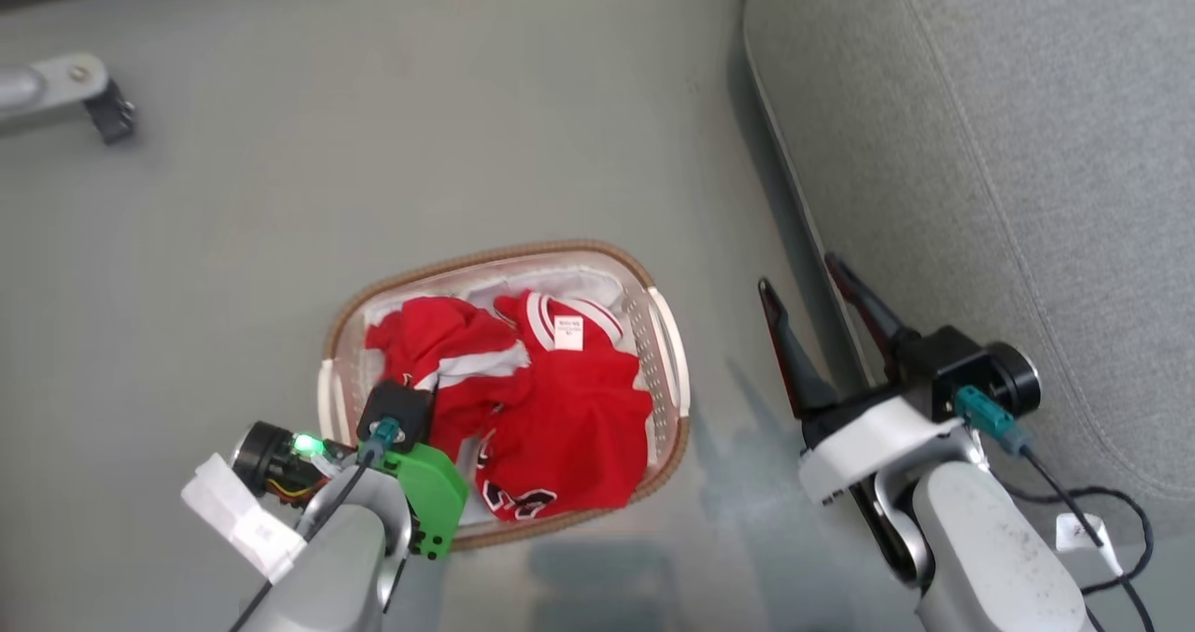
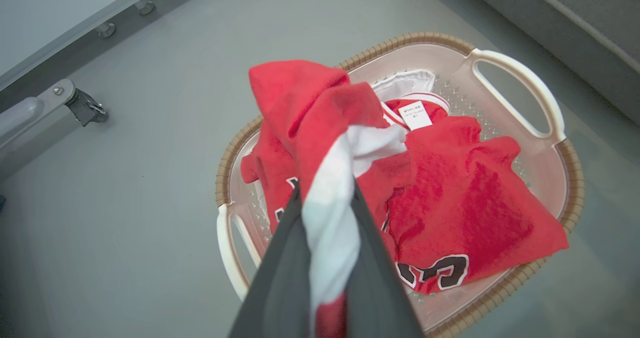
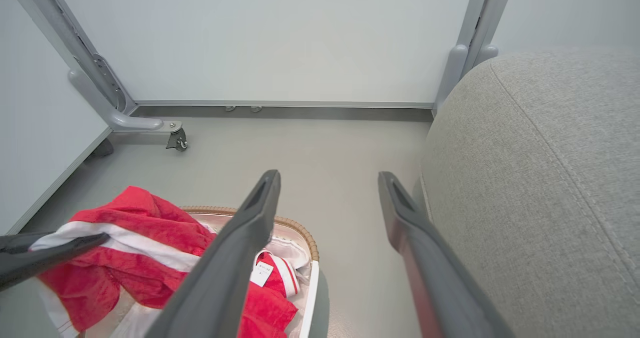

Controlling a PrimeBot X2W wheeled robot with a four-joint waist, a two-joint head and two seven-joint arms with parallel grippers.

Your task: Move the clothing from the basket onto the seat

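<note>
Left hand (image 2: 326, 190) clenches a red, white-striped garment (image 2: 310, 98) bunched above the basket (image 2: 577, 178).

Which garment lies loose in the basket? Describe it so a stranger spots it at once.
Beside the large light grey fabric seat stands the oval white perforated basket with a brown woven-look rim. The spread red garment lies in its seat-side half. Unlike the striped red garment pinched by the left gripper, it carries a striped collar, white tag and dark lettering.

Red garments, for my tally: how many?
2. One striped garment is pinched by the left gripper over the basket; the tagged garment lies inside. Others may be hidden.
</note>
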